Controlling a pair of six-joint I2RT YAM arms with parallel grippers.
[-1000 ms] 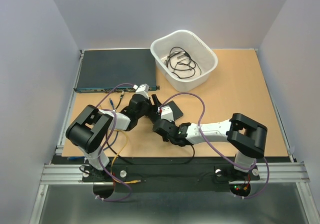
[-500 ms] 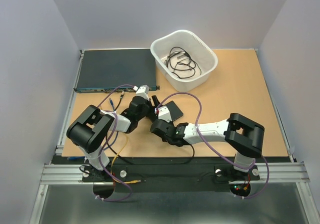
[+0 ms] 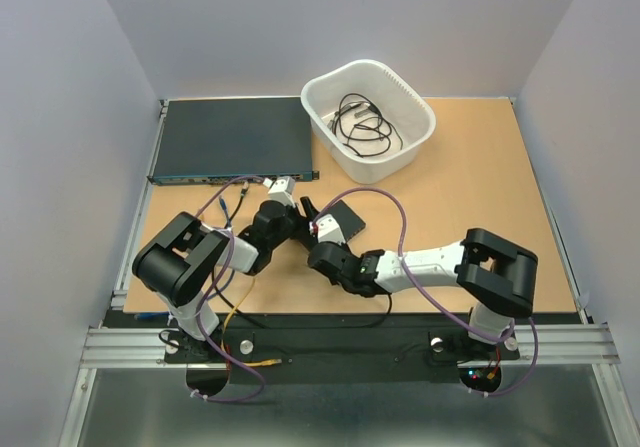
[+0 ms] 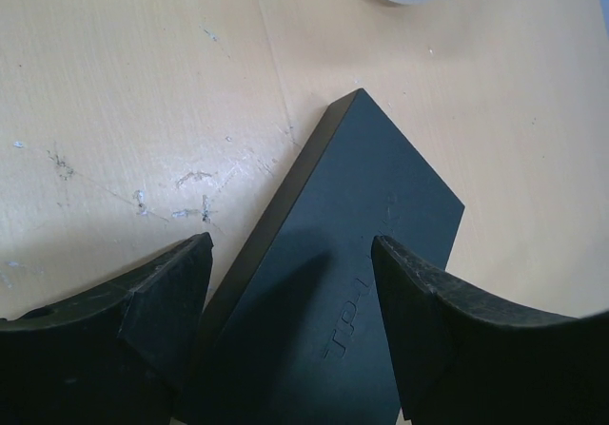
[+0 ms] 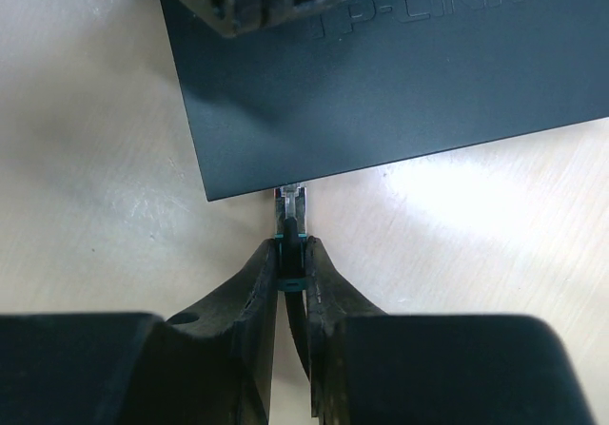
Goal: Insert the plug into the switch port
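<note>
Our right gripper (image 5: 290, 254) pinches the plug (image 5: 291, 200), its tip meeting the near edge of the black switch box (image 5: 409, 83) mid-table; our left gripper (image 4: 290, 263) straddles that box, jaws released.

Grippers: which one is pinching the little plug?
The right gripper. It is shut on the plug at the black TP-Link switch's edge, while the left gripper is open over that switch.
</note>
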